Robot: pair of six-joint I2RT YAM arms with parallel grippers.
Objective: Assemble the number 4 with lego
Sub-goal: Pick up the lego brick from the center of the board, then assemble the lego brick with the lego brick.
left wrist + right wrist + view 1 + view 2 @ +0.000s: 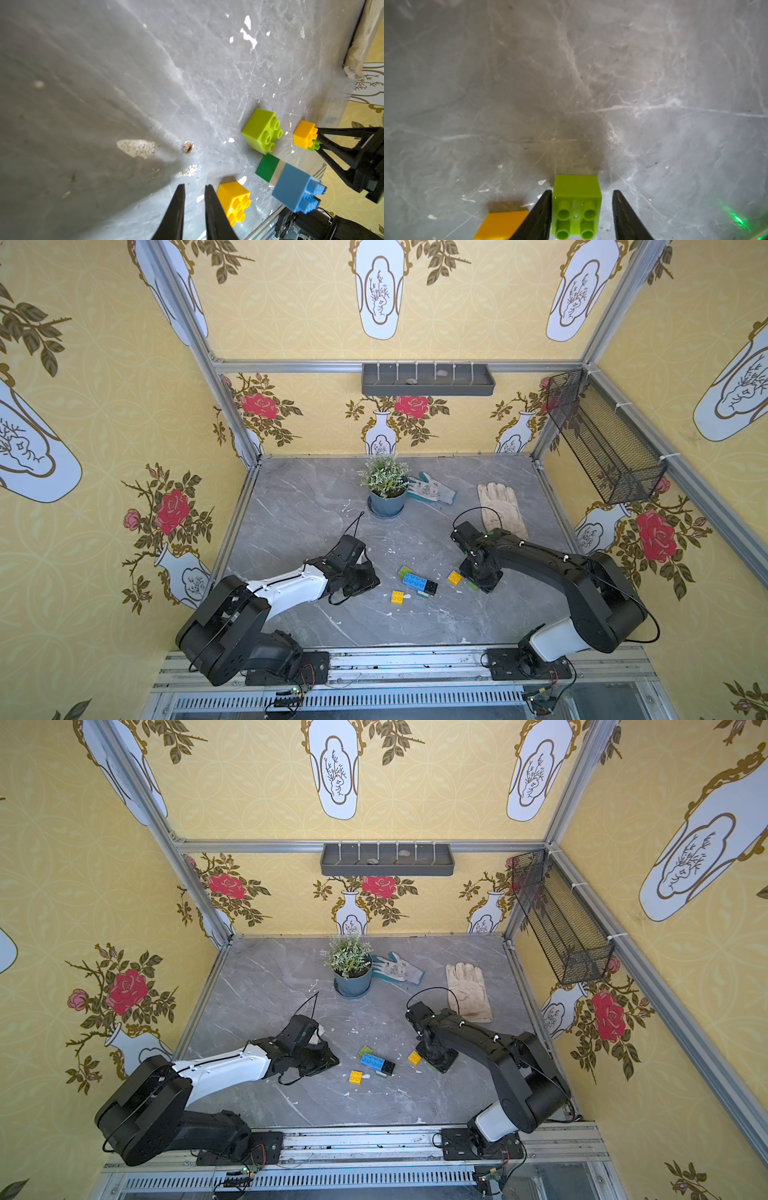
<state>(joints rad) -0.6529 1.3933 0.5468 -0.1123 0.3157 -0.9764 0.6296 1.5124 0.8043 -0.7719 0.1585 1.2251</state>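
Right wrist view shows the right pincer (582, 191) low over the tabletop (571, 83), with a lime brick (577, 207) between its two fingers. One finger touches the brick's side and the other stands a little off. So the pincer is spread around the brick and is not pinching it yet. A yellow brick (504, 224) lies just beside it.

In both top views the rest of the lego sits in the middle of the tabletop, between the two arms. A long blue brick (414, 581) has a black brick (431, 587) at one end. Another lime brick (404, 571) is close by, and a second yellow brick (397, 596) lies a bit apart. No number 4 is built yet.

The left pincer (195, 185) is nearly pressed together and holds nothing.

I think the step in hand is grabbing the lime brick. Next the fingers need to squeeze it on both sides, lift it straight up, and carry it to a yellow brick.
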